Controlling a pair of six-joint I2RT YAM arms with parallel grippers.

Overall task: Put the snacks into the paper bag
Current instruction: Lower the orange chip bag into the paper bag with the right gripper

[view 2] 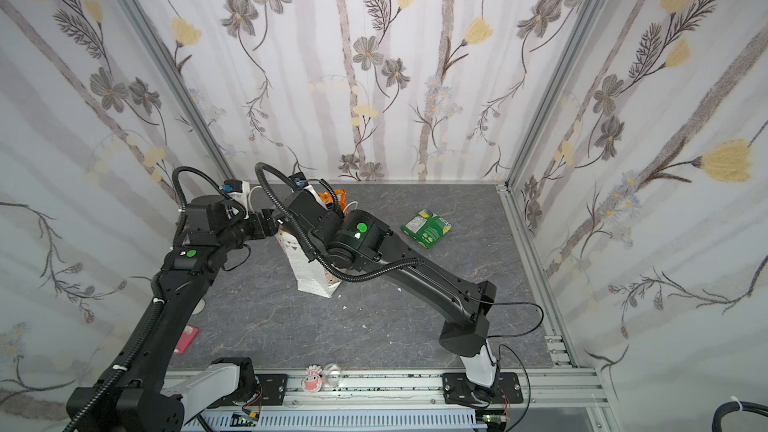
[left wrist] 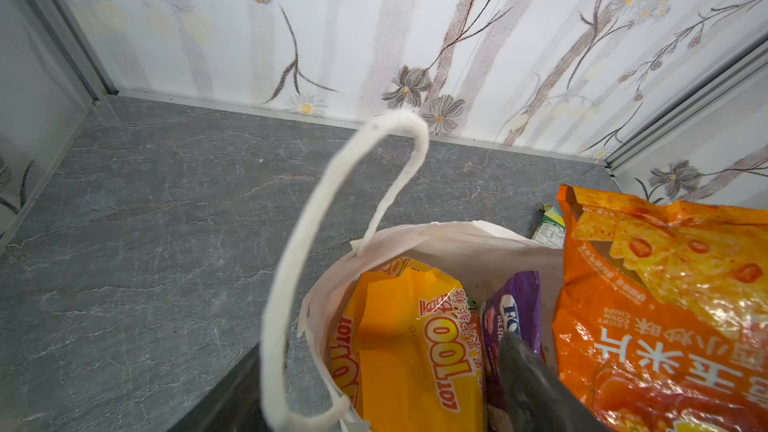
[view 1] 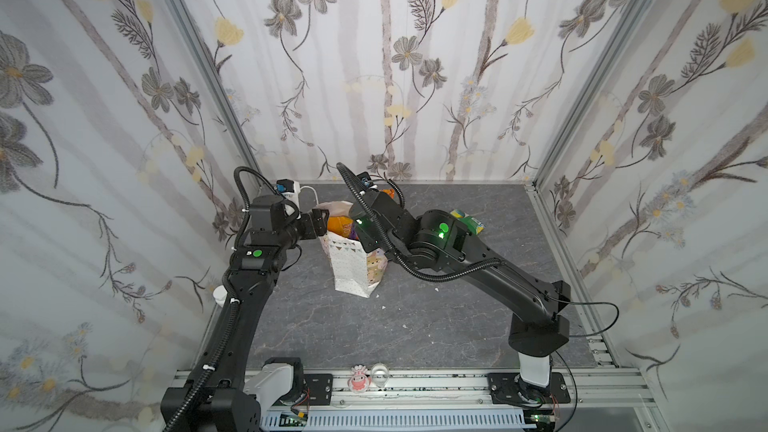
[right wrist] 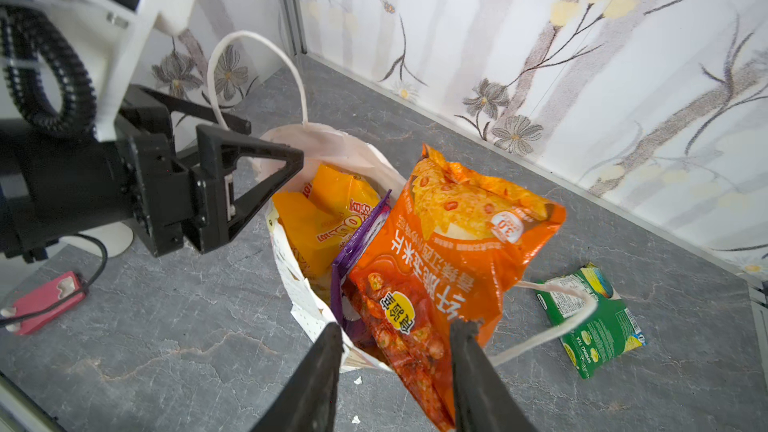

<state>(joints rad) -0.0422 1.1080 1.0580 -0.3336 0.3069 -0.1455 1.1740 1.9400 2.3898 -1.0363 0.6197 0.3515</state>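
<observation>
Jaws of the right claw [right wrist: 399, 326] stood apart in the right wrist view, clasping nothing. The near end of the orange corn-chip bag [right wrist: 453, 251] lay loose between them. From there the chip bag ran straight away from the claw toward the far wall, so its long axis lined up with the claw's own reach. It lay tilted over the right half of the mouth of the paper bag [right wrist: 301, 301]. Beside it, a purple packet [right wrist: 359, 238] and a yellow-orange packet [right wrist: 328, 209] sat lower inside. Its far end stuck out beyond the rim, and in both top views that end showed past the right wrist. How deep the chip bag sat could not be told.

The left claw [right wrist: 274, 140] was spread open too. One finger was inside the bag's left rim and one outside, by the white cord handle [left wrist: 286, 268], with the paper wall between them but not pinched. The paper bag stood upright mid-table, between the two arms.

By this reading the right claw was much the nearer to the chip bag. It would likely need to tip or press the bag down along that axis while the left claw kept the mouth spread.

A green packet [right wrist: 602, 334] lay flat on the table [right wrist: 166, 347], to the right of the paper bag and apart from it, not yet packed.
</observation>
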